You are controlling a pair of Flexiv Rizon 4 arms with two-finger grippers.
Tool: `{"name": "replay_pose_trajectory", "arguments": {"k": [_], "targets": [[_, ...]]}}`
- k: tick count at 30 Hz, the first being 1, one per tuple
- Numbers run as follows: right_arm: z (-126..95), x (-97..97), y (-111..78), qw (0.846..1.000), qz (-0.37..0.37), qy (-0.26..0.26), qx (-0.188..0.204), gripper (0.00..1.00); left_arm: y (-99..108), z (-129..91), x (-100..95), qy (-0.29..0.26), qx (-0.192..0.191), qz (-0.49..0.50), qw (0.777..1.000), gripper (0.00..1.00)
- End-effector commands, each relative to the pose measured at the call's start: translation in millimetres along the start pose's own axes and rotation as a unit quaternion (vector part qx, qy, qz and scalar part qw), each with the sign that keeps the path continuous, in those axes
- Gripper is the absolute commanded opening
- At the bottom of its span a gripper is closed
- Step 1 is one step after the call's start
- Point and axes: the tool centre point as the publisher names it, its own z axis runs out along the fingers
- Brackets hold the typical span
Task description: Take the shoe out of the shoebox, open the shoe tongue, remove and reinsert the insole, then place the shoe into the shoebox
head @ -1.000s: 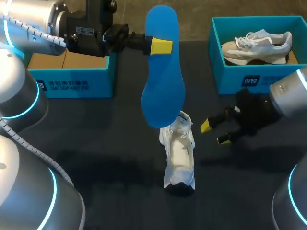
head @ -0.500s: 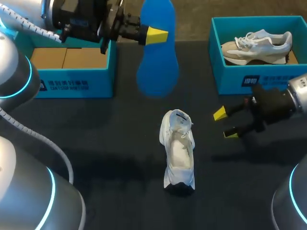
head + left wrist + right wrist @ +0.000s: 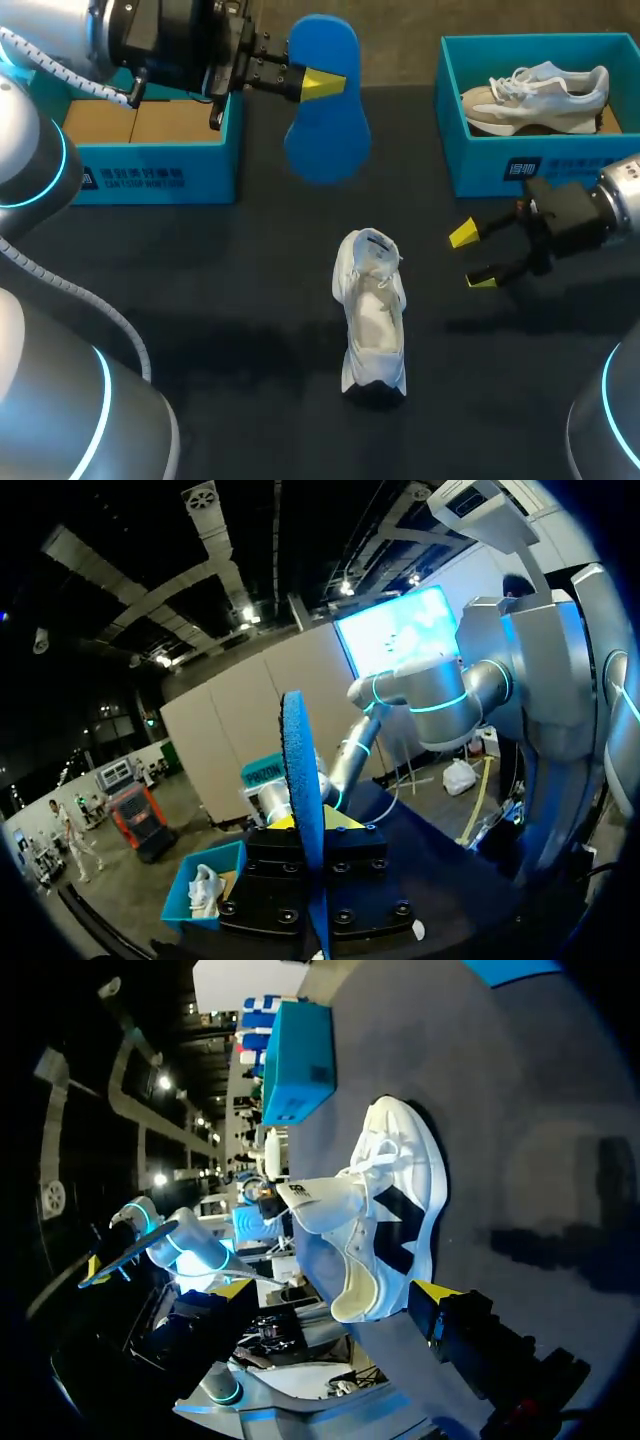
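A blue insole [image 3: 325,110] hangs in the air above the table's far middle, my left gripper [image 3: 318,83] shut on its upper part. The left wrist view shows the insole [image 3: 298,780] edge-on between that gripper's fingers. A white shoe [image 3: 372,310] stands on the dark table, its tongue pulled open and its heel toward the front edge. My right gripper [image 3: 472,257] hovers open to the right of the shoe, not touching it. In the right wrist view the shoe [image 3: 385,1210] lies just ahead of the open right gripper [image 3: 335,1295].
A teal shoebox [image 3: 500,165] at the back right holds a second pale sneaker [image 3: 535,95]. Another teal box [image 3: 150,178] with a cardboard-brown inside stands at the back left, under my left arm. Bare dark tabletop surrounds the white shoe.
My left gripper has swung the insole's free end up, away from the shoe's opening. My right gripper has drawn back to the right, farther from the shoe.
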Motion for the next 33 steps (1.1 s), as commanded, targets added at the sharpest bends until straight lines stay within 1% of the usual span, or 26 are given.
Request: {"name": "replay_pose_trajectory", "arguments": {"k": [1,2,3,4,5,6,7,8,9,10,11,12,27,28,29,30,31,32,33], "targets": [[-1,8.7,6.4,1.0,-0.005,0.012,-0.011,1.0,2,1,-3.0,-0.012,-0.002,0.071,0.997,0.0],[-2,12.2,7.6,1.0,-0.007,0.014,-0.014,1.0,3,1,-3.6,-0.018,-0.007,0.116,0.993,0.0],[-4,15.8,8.6,1.0,-0.01,0.019,-0.019,1.0,6,-1,-3.1,-0.027,0.008,0.14,0.99,0.0],[-6,19.3,9.3,0.999,-0.013,0.024,-0.022,1.0,10,-3,-5.4,-0.045,0.003,0.146,0.988,0.0],[-8,22.5,9.9,0.999,-0.016,0.026,-0.026,1.0,15,-3,-5.7,-0.055,-0.038,0.176,0.982,0.0],[-9,25.6,10.8,0.999,-0.018,0.028,-0.031,1.0,20,-3,-5.8,-0.069,-0.038,0.19,0.979,0.0],[-11,28.3,11.4,0.999,-0.02,0.03,-0.033,1.0,25,-5,-6.6,-0.081,-0.022,0.199,0.976,0.0],[-12,30.9,12.2,0.999,-0.023,0.032,-0.036,1.0,29,-7,-6.2,-0.095,-0.033,0.221,0.97,0.0],[-13,33.4,13.6,0.998,-0.024,0.034,-0.041,1.0,33,-7,-5.3,-0.118,-0.036,0.247,0.961,0.0],[-14,35.2,14.6,0.998,-0.026,0.045,-0.042,1.0,38,-10,-3.7,-0.145,-0.048,0.27,0.951,0.0],[-15,36.4,15.4,0.997,-0.029,0.051,-0.043,1.0,45,-9,-2.6,-0.156,-0.094,0.307,0.934,0.0],[-15,37.3,16.3,0.997,-0.03,0.058,-0.044,1.0,45,-9,-2.6,-0.156,-0.094,0.307,0.934,0.0],[-15,37.3,16.3,0.997,-0.03,0.058,-0.044,1.0,45,-9,-2.6,-0.156,-0.094,0.307,0.934,0.0],[-15,37.3,16.3,0.997,-0.03,0.058,-0.044,1.0,52,-5,-1.2,-0.148,-0.1,0.308,0.934,0.0],[-15,37.3,16.3,0.997,-0.03,0.058,-0.044,1.0,58,-4,0.3,-0.14,-0.096,0.326,0.93,0.0],[-15,37.3,16.3,0.997,-0.03,0.058,-0.044,1.0,65,-3,1.5,-0.135,-0.083,0.337,0.928,0.0],[-15,37.3,16.3,0.997,-0.03,0.058,-0.044,1.0,76,-2,-0.4,-0.127,-0.095,0.328,0.931,0.0],[-15,37.3,16.3,0.997,-0.03,0.058,-0.044,1.0,83,-2,-0.6,-0.126,-0.081,0.348,0.926,0.0],[-15,37.3,16.3,0.997,-0.03,0.058,-0.044,1.0,91,-4,-1.5,-0.125,-0.059,0.348,0.927,0.0]]}}
